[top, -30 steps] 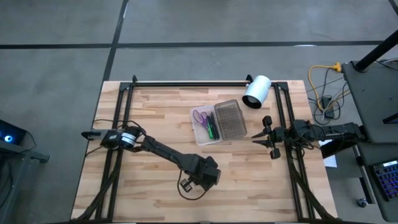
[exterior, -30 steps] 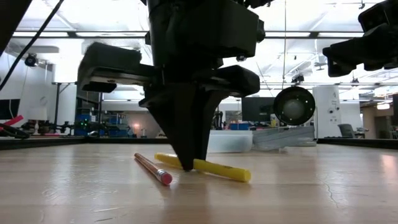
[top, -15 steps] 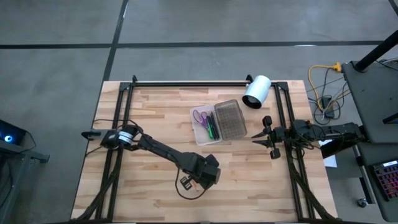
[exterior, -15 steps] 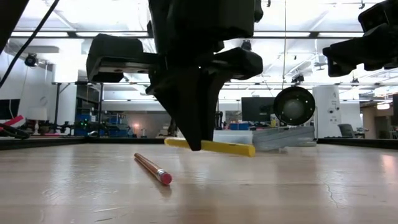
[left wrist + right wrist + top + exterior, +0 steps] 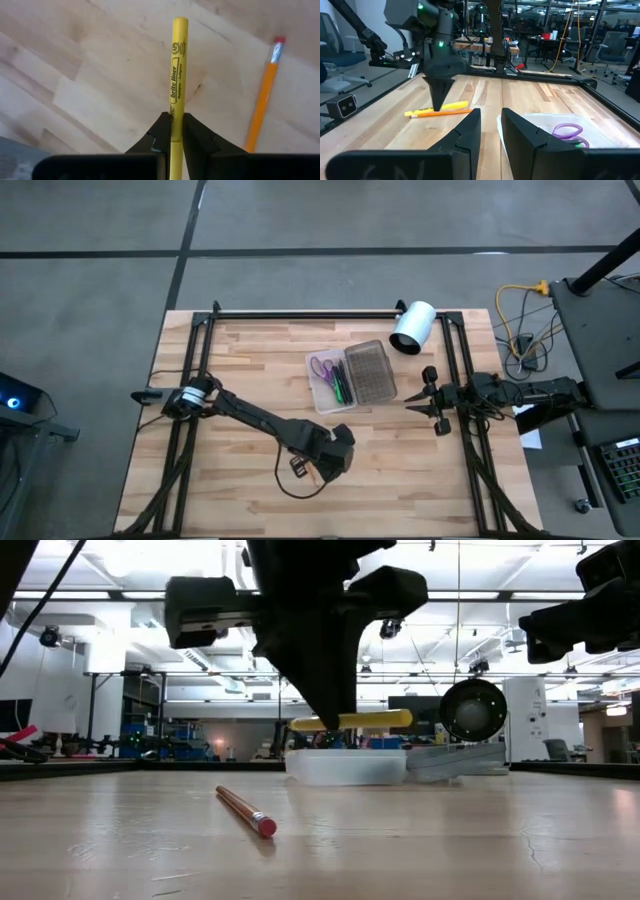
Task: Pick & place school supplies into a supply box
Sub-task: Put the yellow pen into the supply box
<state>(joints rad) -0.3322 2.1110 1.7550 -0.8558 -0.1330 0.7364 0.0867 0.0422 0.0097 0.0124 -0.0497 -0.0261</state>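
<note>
One slim yellow highlighter (image 5: 176, 70), black print along its barrel, sat pinched level between the left gripper's (image 5: 172, 119) fingers above the desk (image 5: 85, 75); the right gripper's (image 5: 489, 117) fingers stood narrowly apart, empty.

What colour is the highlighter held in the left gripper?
Yellow: the highlighter, with dark print, is pinched by the left gripper; clearest in the left wrist view.

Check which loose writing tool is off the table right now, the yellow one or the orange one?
The yellow highlighter: the left claw is shut on it, holding it clear above the wood. The orange pencil lies flat on the table.
</note>
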